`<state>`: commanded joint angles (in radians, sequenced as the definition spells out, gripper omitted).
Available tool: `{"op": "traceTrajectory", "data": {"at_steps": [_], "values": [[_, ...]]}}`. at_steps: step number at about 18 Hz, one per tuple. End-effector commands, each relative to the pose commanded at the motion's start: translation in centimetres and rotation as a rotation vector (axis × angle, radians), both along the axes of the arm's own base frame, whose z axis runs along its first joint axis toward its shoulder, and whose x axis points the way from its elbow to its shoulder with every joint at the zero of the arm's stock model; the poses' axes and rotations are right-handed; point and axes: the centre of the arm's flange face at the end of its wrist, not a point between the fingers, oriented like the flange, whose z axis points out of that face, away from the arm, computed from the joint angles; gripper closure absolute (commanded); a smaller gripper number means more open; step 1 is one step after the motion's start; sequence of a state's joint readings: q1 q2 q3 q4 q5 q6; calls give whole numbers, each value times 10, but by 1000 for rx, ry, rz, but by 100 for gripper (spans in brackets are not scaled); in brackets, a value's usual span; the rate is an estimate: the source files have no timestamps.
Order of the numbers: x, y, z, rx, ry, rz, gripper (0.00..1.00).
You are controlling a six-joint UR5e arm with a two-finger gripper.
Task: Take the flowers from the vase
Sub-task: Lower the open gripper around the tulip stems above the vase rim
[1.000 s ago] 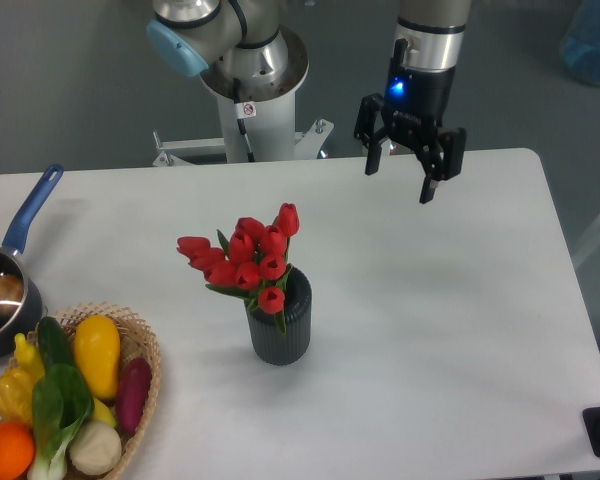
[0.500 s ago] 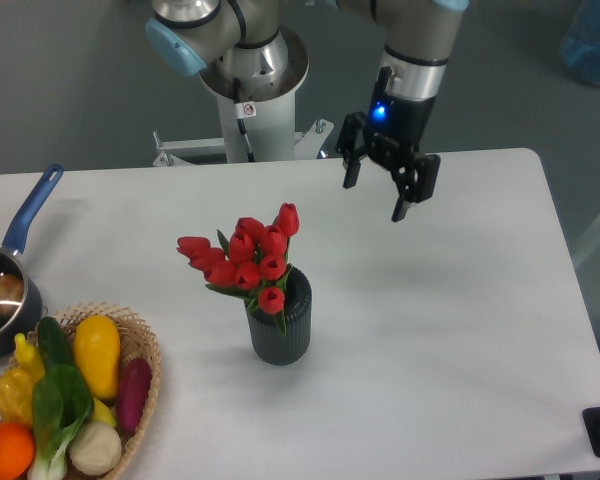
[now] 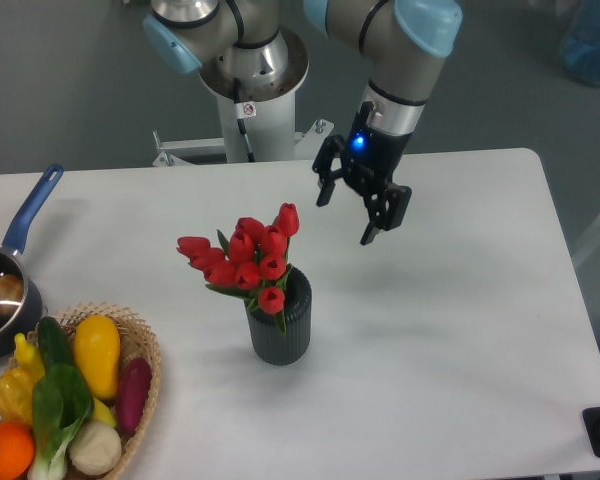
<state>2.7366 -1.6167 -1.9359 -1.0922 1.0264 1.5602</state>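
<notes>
At the far left a dark saucepan [image 3: 0,305] with a blue handle sits on the white desk [image 3: 450,330], its body cut by the picture's edge; something pale brown lies inside it. Just below it, at the lower left corner, a wicker basket [image 3: 145,345] holds produce: an orange, a yellow pepper, a leafy green, a yellow squash, a purple piece and a pale round one.

Near the middle of the desk, well apart from the basket, stands the vase [image 3: 279,330], dark grey, ribbed and upright. The flowers [image 3: 245,258] are in it: red tulips with green leaves, the bunch leaning to the left so that most heads hang out past the vase's left rim, with one bloom standing tallest at the right and one drooping over the front of the rim.

Behind the flowers, at the desk's back edge, rises the arm's pale base [image 3: 255,80]. To its right the arm comes down from the top, tilted, and ends in the end effector [image 3: 347,220], with a blue light glowing on the wrist just above it. The end effector hangs in the air above the desk, up and to the right of the flowers and near the tallest bloom, but not touching anything. Its two dark fingers are spread wide apart and point down and slightly left, with nothing between them.
</notes>
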Motion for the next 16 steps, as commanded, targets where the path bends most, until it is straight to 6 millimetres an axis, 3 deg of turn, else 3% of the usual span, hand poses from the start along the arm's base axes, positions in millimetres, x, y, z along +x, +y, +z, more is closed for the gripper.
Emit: {"op": "traceTrajectory", "data": {"at_steps": [6,16], "values": [[4,7,-9,66,-94,39,0],[9,21,-7,170,-178,50,0]]}}
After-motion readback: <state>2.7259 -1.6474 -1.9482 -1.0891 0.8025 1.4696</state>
